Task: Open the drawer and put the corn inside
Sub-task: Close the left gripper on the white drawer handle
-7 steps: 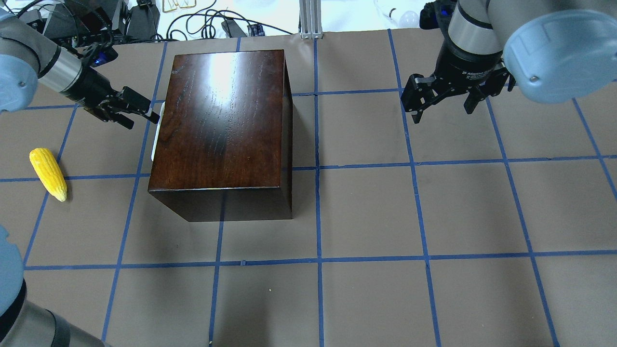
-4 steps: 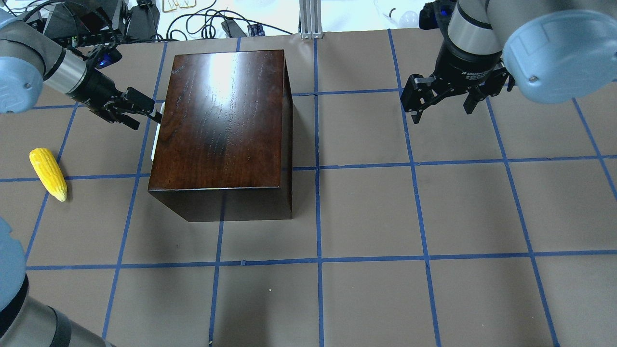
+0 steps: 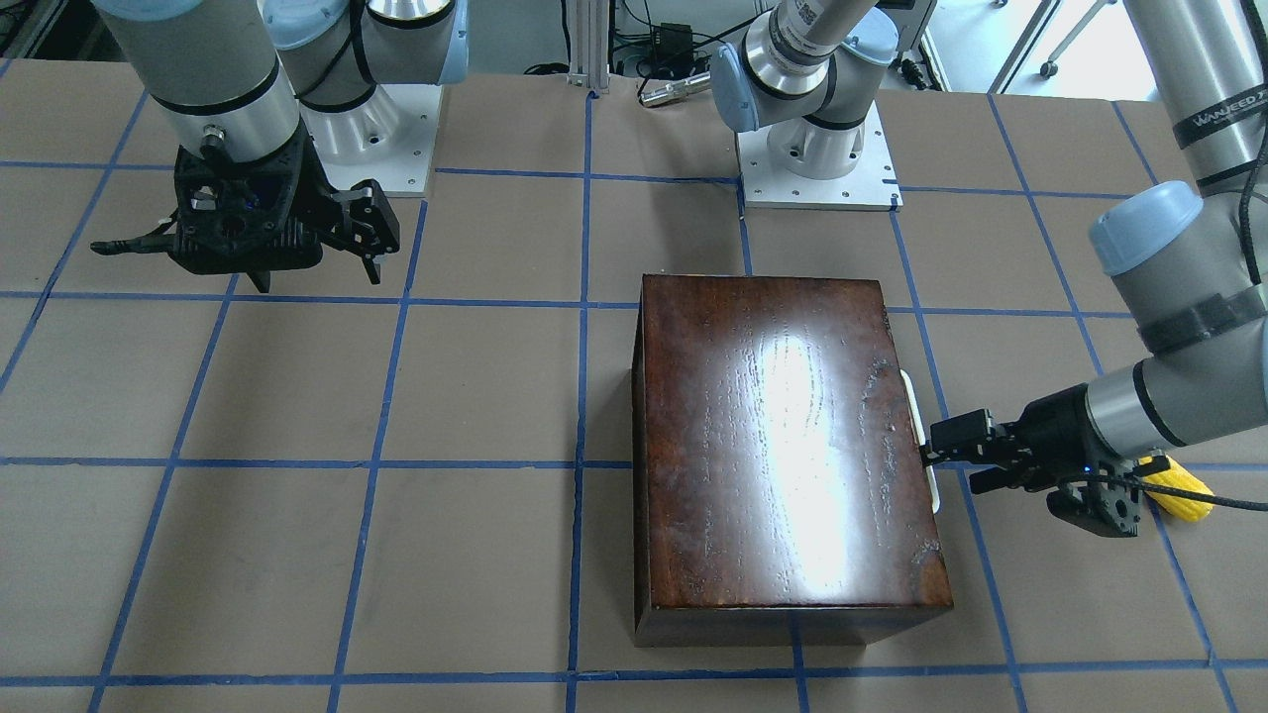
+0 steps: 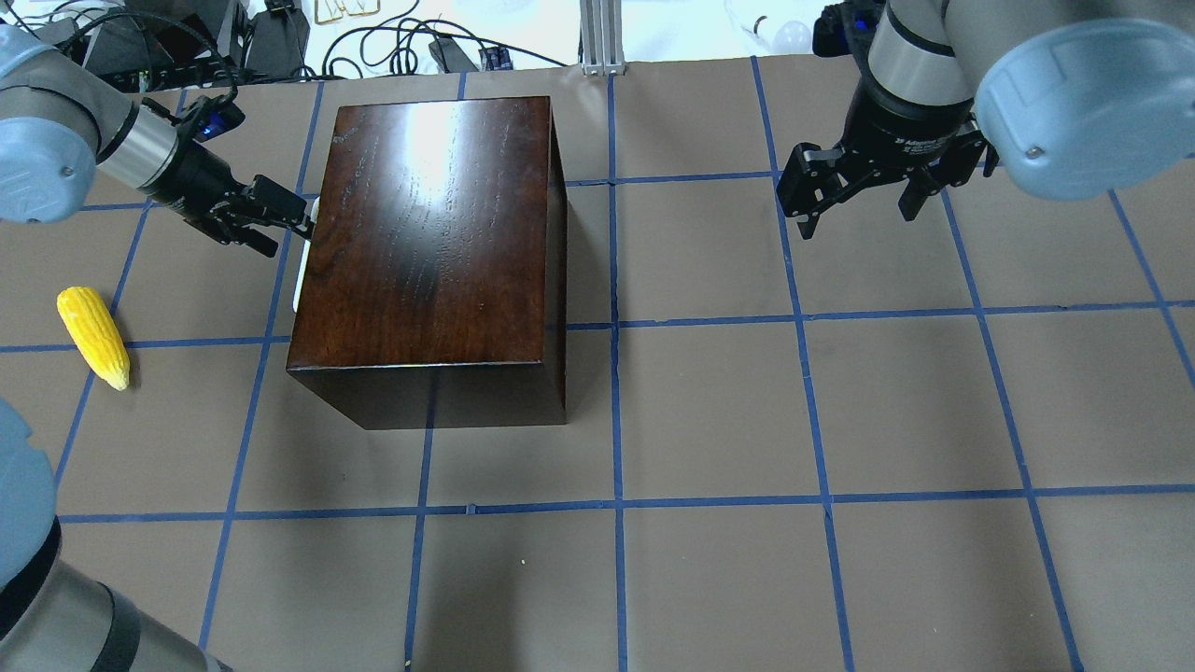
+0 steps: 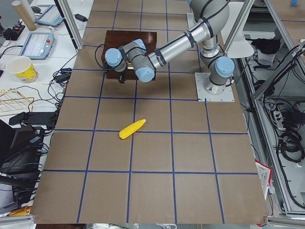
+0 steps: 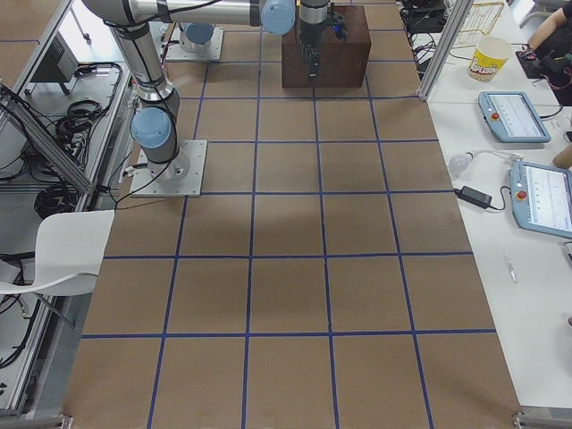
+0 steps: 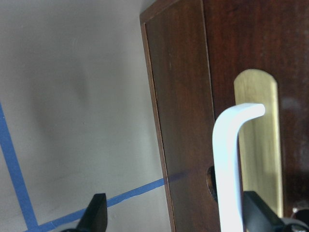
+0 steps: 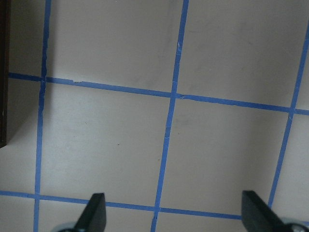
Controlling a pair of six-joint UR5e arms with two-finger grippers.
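The dark-brown wooden box (image 4: 429, 233) stands left of the table's middle, with its drawer (image 7: 183, 96) shut. The white curved handle (image 4: 299, 280) is on the box's left side. My left gripper (image 4: 294, 238) is open at the handle's far end. In the left wrist view the handle (image 7: 227, 169) stands between the two fingertips (image 7: 96, 215), closer to the right one. The yellow corn (image 4: 93, 336) lies on the table left of the box, apart from the gripper. My right gripper (image 4: 859, 210) is open and empty, above the table at the far right.
Brown table cover with a blue tape grid (image 4: 616, 322). Cables and equipment (image 4: 392, 47) lie beyond the far edge. The robot's base plates (image 3: 817, 168) are at the near side. The box also shows in the front view (image 3: 783, 446).
My left gripper has barely moved and is still at the drawer handle. The right arm, box and corn have not moved.
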